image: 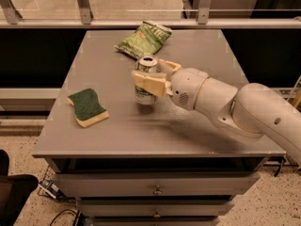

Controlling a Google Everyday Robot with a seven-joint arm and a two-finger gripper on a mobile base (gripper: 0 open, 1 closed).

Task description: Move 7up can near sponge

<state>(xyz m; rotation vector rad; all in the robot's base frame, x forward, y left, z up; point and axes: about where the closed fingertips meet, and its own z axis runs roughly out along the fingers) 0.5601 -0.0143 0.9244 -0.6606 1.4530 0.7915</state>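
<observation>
The 7up can (145, 94), silver-topped with a white and green label, is upright in my gripper (151, 78) over the middle of the grey table (155, 135). The cream fingers (146, 84) are shut on the can's sides, and its base looks slightly above the tabletop. My white arm reaches in from the right. The sponge (87, 106), dark green top over a pale yellow base, lies flat near the table's left front, a short way left of the can.
A flat green snack bag (145, 38) lies at the back middle of the table. Drawers (155, 189) sit below the front edge. A metal railing and glass run behind the table. A dark object stands on the floor at bottom left.
</observation>
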